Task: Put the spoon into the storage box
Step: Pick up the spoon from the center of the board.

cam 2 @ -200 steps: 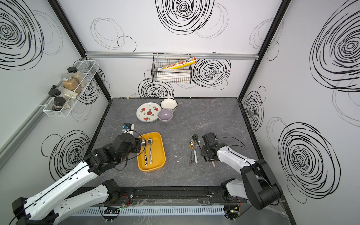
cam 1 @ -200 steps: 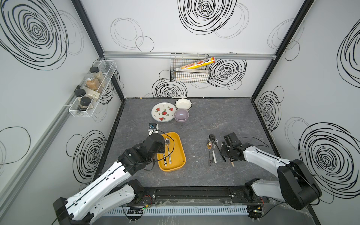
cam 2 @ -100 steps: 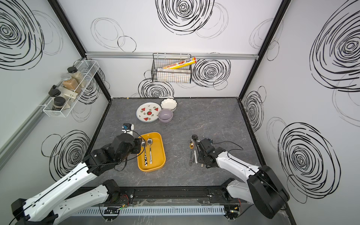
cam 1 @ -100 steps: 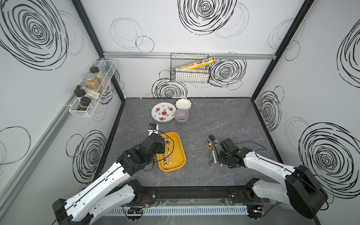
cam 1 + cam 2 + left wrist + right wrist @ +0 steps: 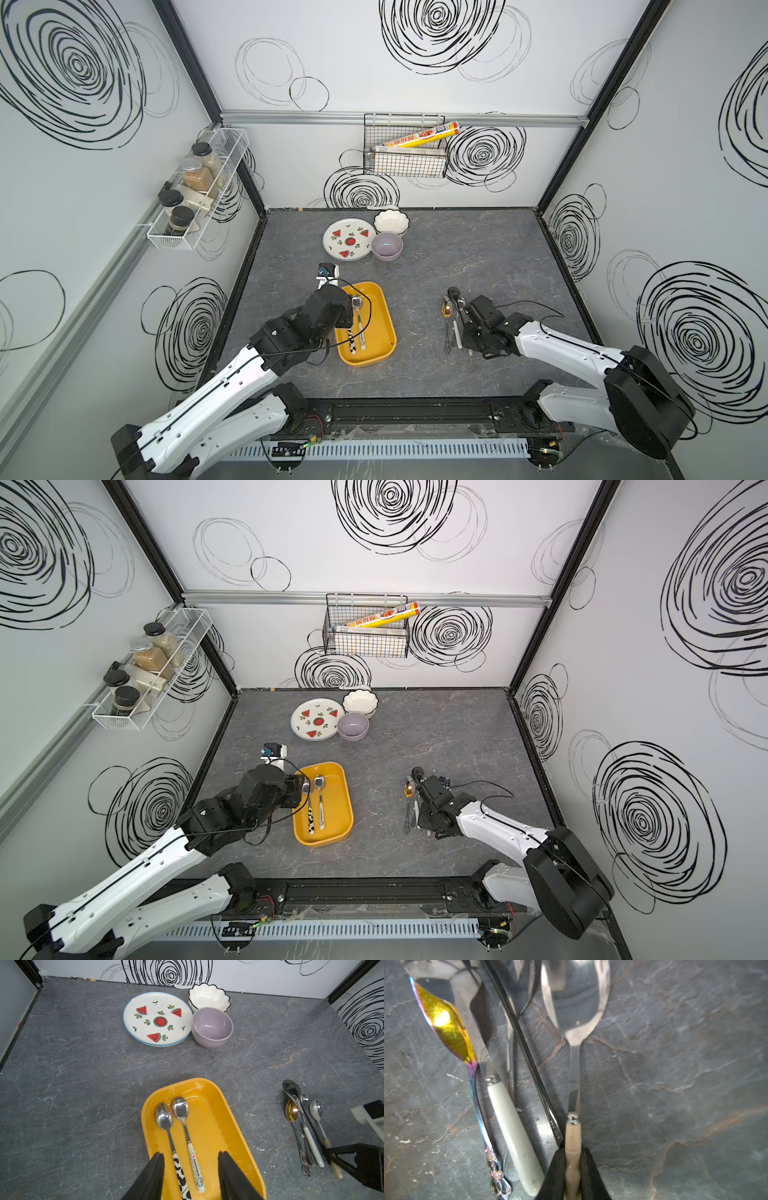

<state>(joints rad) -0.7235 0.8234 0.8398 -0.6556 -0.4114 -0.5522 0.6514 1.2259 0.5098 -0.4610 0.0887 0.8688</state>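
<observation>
The beige-handled spoon (image 5: pixel 574 1076) lies well apart from the mustard-yellow storage box (image 5: pixel 380 328) holding two spoons (image 5: pixel 180 1108).

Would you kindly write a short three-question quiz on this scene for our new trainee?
1. True or false: the storage box holds two spoons.
2. The right pincer grips which one? A beige-handled spoon; B gold-bowled spoon; C white-handled spoon.
3. Fill in: the purple bowl sits beside the watermelon-print ____.
Key: 1 true; 2 A; 3 plate.
</observation>
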